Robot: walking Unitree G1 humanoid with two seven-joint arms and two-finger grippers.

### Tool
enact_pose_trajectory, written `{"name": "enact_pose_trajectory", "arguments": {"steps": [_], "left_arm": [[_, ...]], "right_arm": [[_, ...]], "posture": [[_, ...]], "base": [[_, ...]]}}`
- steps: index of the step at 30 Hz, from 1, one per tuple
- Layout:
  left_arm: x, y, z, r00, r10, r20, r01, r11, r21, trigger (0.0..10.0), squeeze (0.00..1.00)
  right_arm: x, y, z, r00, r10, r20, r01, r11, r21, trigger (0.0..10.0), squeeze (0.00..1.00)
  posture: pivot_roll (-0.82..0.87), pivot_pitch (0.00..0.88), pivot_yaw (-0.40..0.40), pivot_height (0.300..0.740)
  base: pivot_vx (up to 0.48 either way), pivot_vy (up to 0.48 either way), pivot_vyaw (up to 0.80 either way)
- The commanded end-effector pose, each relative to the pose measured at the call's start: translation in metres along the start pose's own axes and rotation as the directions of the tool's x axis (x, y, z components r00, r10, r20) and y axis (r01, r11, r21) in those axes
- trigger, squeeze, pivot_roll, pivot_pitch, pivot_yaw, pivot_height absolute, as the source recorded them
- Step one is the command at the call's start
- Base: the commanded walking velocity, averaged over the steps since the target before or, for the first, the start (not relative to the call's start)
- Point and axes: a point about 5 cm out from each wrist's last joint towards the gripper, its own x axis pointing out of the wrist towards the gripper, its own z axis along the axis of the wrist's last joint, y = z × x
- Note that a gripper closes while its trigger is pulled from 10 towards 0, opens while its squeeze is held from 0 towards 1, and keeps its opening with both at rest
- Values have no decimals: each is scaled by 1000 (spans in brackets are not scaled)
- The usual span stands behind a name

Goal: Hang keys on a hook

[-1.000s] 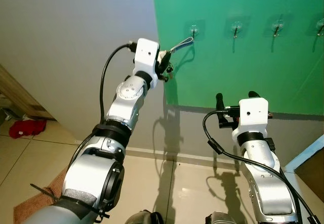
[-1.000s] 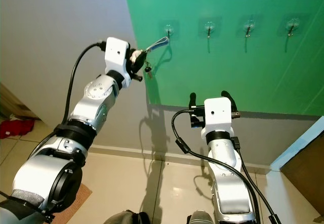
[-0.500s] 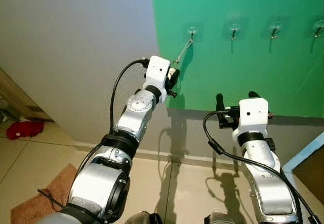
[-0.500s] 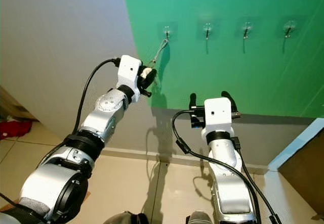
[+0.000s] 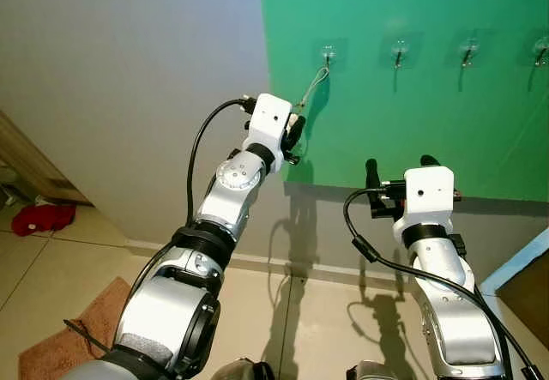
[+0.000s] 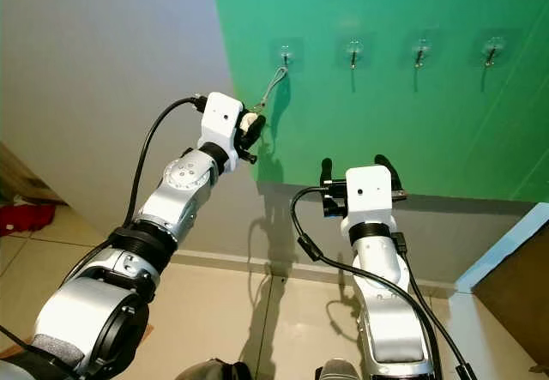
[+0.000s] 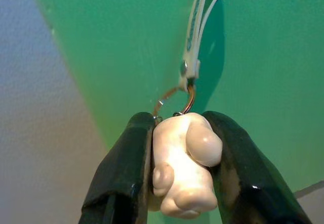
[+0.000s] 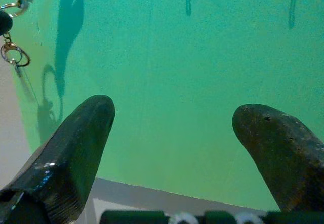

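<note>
keys (image 7: 182, 171) on a pale charm sit clamped between the two black fingers (image 7: 126, 168) of the left gripper (image 5: 292, 131), raised against the green panel (image 5: 429, 97). from the charm a metal ring (image 7: 177, 100) leads to a white strap (image 5: 312, 86) that runs up and away from the gripper to the first hook (image 5: 328, 52) in a row of four; the strap looks looped over it already, though the catch itself is too small to be sure. a smaller ring (image 8: 15, 54) dangles just under the gripper, against the panel. the next hook (image 5: 398, 53) along is bare.

the right gripper (image 5: 401, 167) waits lower and to the side, well apart from the keys, its fingers spread wide on nothing, pointed at the panel.

the step in hand appears to be the release. done well, it would mean checking first that the strap lies in the crook of the hook and not on its tip, then easing the pull so the strap hangs nearly straight under the hook before the fingers part. a release while the strap is drawn sideways could set the keys swinging and flick the loop off. opening slowly, and drawing back from the panel without brushing the strap or the ring, should leave them hanging.
</note>
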Motion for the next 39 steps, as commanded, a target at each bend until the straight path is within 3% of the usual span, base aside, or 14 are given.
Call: {"name": "enact_pose_trajectory", "arguments": {"steps": [1, 20, 26, 29, 32, 33, 39], "left_arm": [[0, 4, 8, 999, 13, 45, -13, 1000, 14, 10000, 1000], [-1, 5, 24, 994, 17, 103, -14, 1000, -28, 10000, 1000], [-14, 5, 17, 996, -31, 86, 36, 997, -61, 10000, 1000], [-28, -3, 23, 985, -116, 126, 128, 987, -95, 10000, 1000], [-38, -7, 25, 979, -153, 138, 162, 985, -58, 10000, 1000], [-43, -5, 25, 981, -139, 135, 146, 988, -40, 10000, 43], [-56, 0, 24, 984, -120, 133, 125, 992, -28, 10000, 0]], "right_arm": [[-2, 4, -3, 1000, 16, -15, -16, 1000, 4, 10000, 141], [-2, 4, -3, 1000, 14, -17, -14, 1000, 8, 10000, 141], [-2, 4, -4, 1000, 12, -19, -11, 1000, 10, 10000, 141], [-2, 5, -4, 1000, 9, -16, -9, 1000, 13, 10000, 141], [0, 2, -1, 1000, -12, 3, 12, 1000, 21, 10000, 141], [1, 2, 2, 1000, -10, 14, 10, 1000, 25, 10000, 141], [4, 4, 6, 1000, 9, 26, -10, 999, 38, 10000, 141]], "posture": [[-210, 21, 130, 740], [-206, 29, 132, 740], [-209, 32, 142, 740], [-193, 33, 144, 740], [-170, 33, 141, 740], [-170, 33, 141, 740], [-145, 30, 123, 740]], "base": [[0, 0, 0], [0, 0, 0], [0, 0, 0], [0, 0, 0], [0, 0, 0], [0, 0, 0], [0, 0, 0]]}}
